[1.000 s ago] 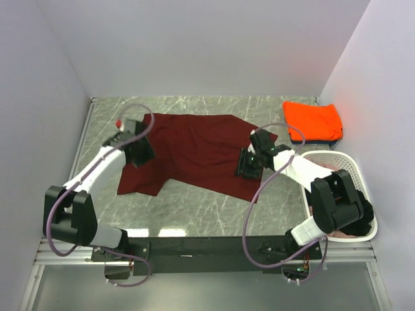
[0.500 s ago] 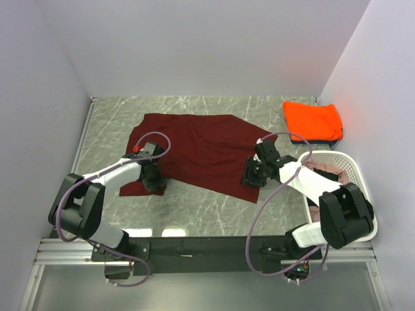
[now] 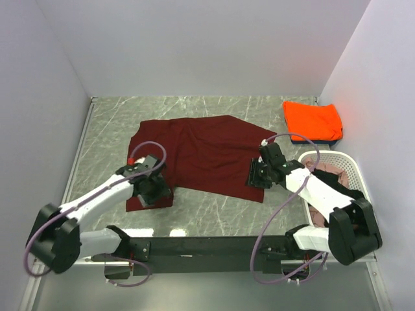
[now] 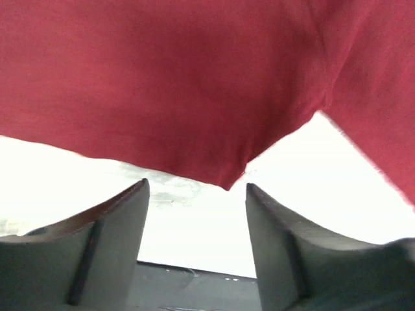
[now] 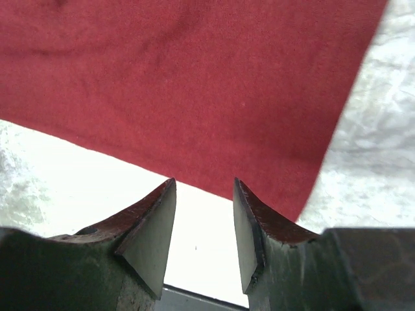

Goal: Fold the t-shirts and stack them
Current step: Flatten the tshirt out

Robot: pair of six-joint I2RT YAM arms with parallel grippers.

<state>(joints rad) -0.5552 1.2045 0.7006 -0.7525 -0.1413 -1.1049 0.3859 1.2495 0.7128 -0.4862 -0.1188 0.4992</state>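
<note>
Marbled table (image 3: 214,107), pale walls (image 3: 194,45) — left gripper (image 4: 194,191), right gripper (image 5: 204,188), jaws apart, at the maroon t-shirt (image 3: 201,152).

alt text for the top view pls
A maroon t-shirt lies spread on a marble table, the left gripper at its near-left corner, the right gripper at its near-right edge. A folded orange shirt lies far right, beyond a white basket.

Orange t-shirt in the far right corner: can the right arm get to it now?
Probably yes. The right gripper stands open and empty by the maroon t-shirt, with bare table between it and the orange t-shirt; the basket sits aside.
</note>
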